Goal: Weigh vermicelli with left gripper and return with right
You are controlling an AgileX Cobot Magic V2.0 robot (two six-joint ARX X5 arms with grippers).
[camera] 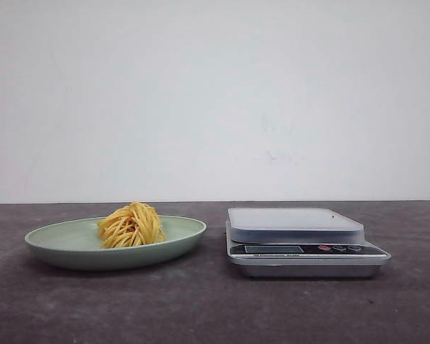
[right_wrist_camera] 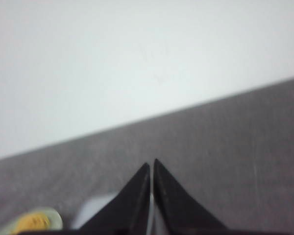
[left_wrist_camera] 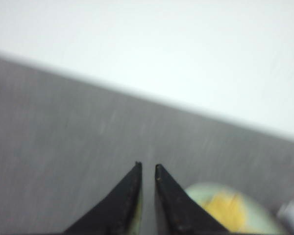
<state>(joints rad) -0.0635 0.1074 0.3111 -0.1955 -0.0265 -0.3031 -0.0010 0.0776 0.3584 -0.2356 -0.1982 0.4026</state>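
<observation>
While vermicelli [camera: 131, 225] sits mid-plate [camera: 50, 236] | scale [camera: 301, 240] beside | left claw [left_wrist_camera: 148, 166], right claw [right_wrist_camera: 151, 163] narrow, empty.

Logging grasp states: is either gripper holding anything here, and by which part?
Nothing is held. The left gripper and right gripper are empty; the vermicelli sits on the plate.

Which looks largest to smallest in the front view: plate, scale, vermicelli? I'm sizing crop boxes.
1. Plate, widest, though only a little wider than the scale.
2. Scale, taller than the plate; both stand about equally near, so this ranking is close.
3. Vermicelli, clearly smallest.
</observation>
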